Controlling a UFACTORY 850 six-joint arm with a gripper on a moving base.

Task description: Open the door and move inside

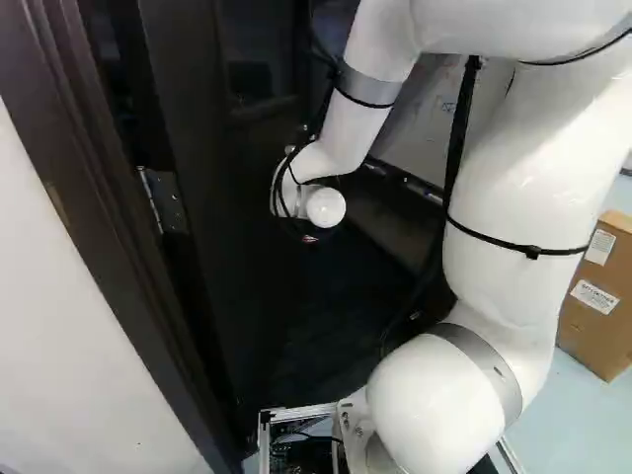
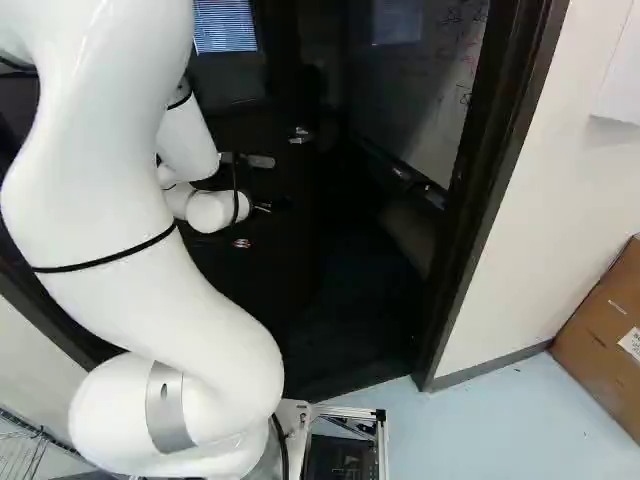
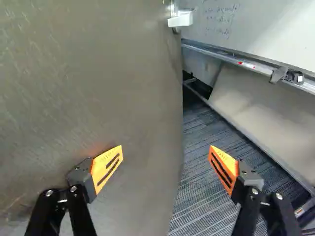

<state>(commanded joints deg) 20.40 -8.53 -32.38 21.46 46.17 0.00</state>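
Orange pads (image 3: pixel 107 167) stand wide apart on the open jaws; ahead, the part-open door (image 3: pixel 113 73) shows its edge between them, its face perhaps touching one pad, a handle (image 3: pixel 181 19) farther ahead.

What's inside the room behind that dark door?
Past the door you can see striped carpet and a whiteboard with handwriting, above a ledge holding a small dark object. The door itself hides whatever lies directly behind it.
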